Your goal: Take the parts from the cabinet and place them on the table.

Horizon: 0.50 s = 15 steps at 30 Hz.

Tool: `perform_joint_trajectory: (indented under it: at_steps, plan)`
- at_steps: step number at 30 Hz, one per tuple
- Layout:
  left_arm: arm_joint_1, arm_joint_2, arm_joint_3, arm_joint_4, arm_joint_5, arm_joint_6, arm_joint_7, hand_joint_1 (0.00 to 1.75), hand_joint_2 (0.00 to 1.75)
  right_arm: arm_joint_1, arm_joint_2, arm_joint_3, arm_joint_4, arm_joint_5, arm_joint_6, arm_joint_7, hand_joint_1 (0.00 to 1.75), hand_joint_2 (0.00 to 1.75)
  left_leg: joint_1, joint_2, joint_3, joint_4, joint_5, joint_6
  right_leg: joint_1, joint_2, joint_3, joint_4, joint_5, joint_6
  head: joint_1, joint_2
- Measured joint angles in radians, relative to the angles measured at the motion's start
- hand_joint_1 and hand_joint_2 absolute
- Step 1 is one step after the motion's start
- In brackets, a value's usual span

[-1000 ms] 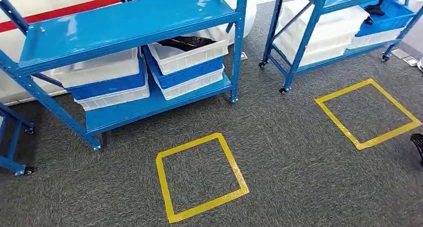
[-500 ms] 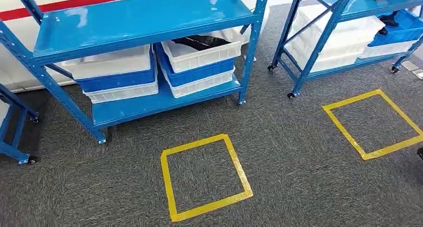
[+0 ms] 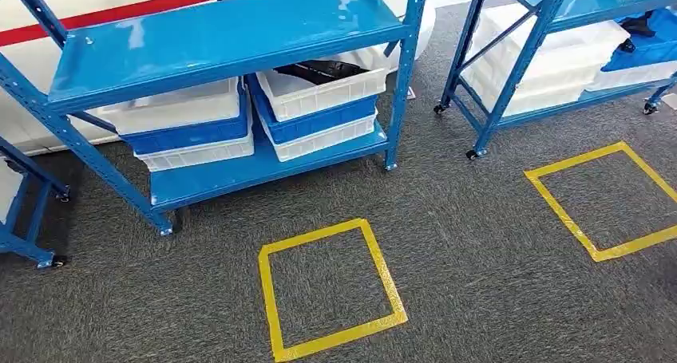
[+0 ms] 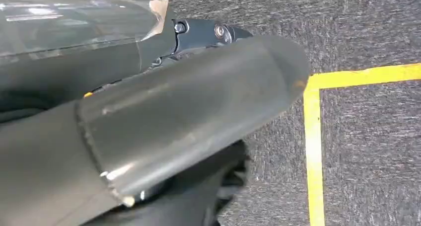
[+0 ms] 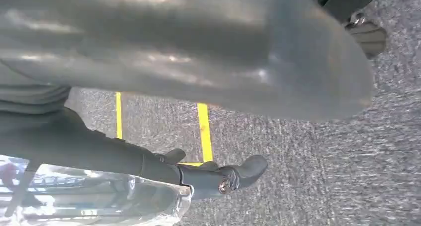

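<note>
The blue cabinet (image 3: 215, 36) stands ahead in the head view. Stacked white and blue bins sit on its lower shelf. The top right white bin (image 3: 323, 92) holds dark parts (image 3: 319, 68). My left hand (image 4: 188, 116) hangs above the grey carpet with its thick thumb and a dark finger (image 4: 208, 35) stretched out, gripping nothing. My right hand (image 5: 198, 52) also hangs over the carpet, and its dark fingers (image 5: 218, 179) are extended and hold nothing. A clear glossy cover lies beside the fingers in both wrist views.
A second blue rack (image 3: 511, 68) on castors stands at the right with white and blue bins. Two yellow tape squares mark the carpet, one ahead (image 3: 270, 299) and one at the right (image 3: 559, 203). Another blue frame (image 3: 24, 219) is at the left edge.
The whole picture has slid to the right and slightly down, so the camera has moved. The shelves and bins keep their places relative to each other.
</note>
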Motion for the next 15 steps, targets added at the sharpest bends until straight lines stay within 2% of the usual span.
perform_joint_trajectory:
  at_steps: [1,2,3,4,6,7,8,11,12,13,14,15]
  plan:
    - [0.001,0.000,0.000,0.000,0.000,0.000,0.000,0.00,0.00,0.000,0.000,0.000,0.000,0.000,0.000,0.000,0.00,0.00,0.002,0.002,-0.042,0.069,-0.022,-0.004,0.001,0.000,0.002,0.000,-0.003,-0.004,-0.001,0.000]
    - [0.001,0.000,0.000,0.000,0.000,0.000,0.001,0.00,0.00,0.000,0.000,0.000,0.000,0.000,0.000,0.000,0.00,0.00,0.004,0.002,-0.080,0.117,-0.024,-0.005,0.003,0.000,0.006,0.000,-0.008,-0.005,-0.001,0.000]
    - [0.001,0.001,0.000,0.000,0.000,0.000,0.001,0.00,0.00,0.001,0.000,0.000,0.000,0.000,0.000,0.000,0.00,0.00,0.005,0.003,-0.088,0.110,0.001,-0.005,0.003,0.001,0.012,0.000,-0.012,-0.004,0.000,0.000]
    - [0.001,0.001,0.000,0.000,0.000,0.000,0.001,0.00,0.00,0.002,0.000,0.000,0.000,0.000,0.000,0.000,0.00,0.00,0.005,0.004,-0.072,0.055,0.052,-0.002,0.003,0.002,0.021,0.000,-0.018,-0.003,-0.002,0.000]
    - [0.001,0.001,0.000,0.000,-0.001,0.001,0.002,0.00,0.00,0.002,0.002,-0.001,0.000,0.000,0.000,0.000,0.00,0.00,0.005,0.008,-0.010,-0.100,0.152,0.007,0.003,0.004,0.040,0.000,-0.030,0.003,-0.001,0.000]
    - [0.001,0.002,0.000,0.000,-0.001,0.001,0.002,0.00,0.00,0.003,0.003,-0.001,0.000,0.000,0.000,0.000,0.00,0.00,0.002,0.011,0.018,-0.159,0.165,0.015,0.004,0.003,0.039,-0.002,-0.036,0.008,0.000,0.000]
    - [-0.001,0.001,0.000,0.000,-0.002,0.002,0.003,0.00,0.00,0.001,0.004,-0.001,0.000,0.000,-0.001,0.000,0.00,0.00,-0.005,0.012,0.025,-0.175,0.151,0.017,0.014,0.004,0.039,-0.001,-0.043,0.016,0.001,0.000]
    - [0.000,0.001,0.000,0.000,-0.001,0.003,0.003,0.00,0.00,-0.002,0.005,-0.001,0.000,0.000,-0.001,0.000,0.00,0.00,-0.015,0.006,0.026,-0.174,0.143,0.035,0.009,-0.001,0.048,-0.015,-0.048,0.034,0.000,0.000]
    - [0.000,0.001,0.001,0.000,-0.002,0.004,0.003,0.00,0.00,-0.004,0.005,-0.001,0.000,0.000,-0.002,0.001,0.00,0.00,-0.003,0.005,0.043,-0.195,0.153,0.045,0.013,-0.002,0.055,-0.010,-0.053,0.039,0.000,0.000]
    - [0.001,0.000,0.001,0.000,-0.001,0.007,0.003,0.00,0.00,-0.004,0.004,-0.001,0.000,0.000,-0.002,0.002,0.00,0.00,-0.005,0.005,0.054,-0.204,0.152,0.049,0.009,-0.001,0.048,0.015,-0.062,0.038,0.003,0.000]
    - [0.000,0.000,0.001,0.000,-0.002,0.007,0.003,0.00,0.00,-0.004,0.004,-0.001,0.000,0.000,-0.002,0.002,0.00,0.00,-0.005,0.008,0.058,-0.206,0.150,0.056,0.009,0.001,0.018,0.072,-0.089,0.032,0.003,0.000]
    - [-0.002,-0.001,0.001,0.000,-0.002,0.008,0.003,0.00,0.00,-0.004,0.004,-0.001,0.000,0.000,-0.002,0.002,0.00,0.00,-0.005,0.007,0.062,-0.206,0.146,0.060,0.008,0.002,-0.033,0.159,-0.122,0.028,0.006,0.000]
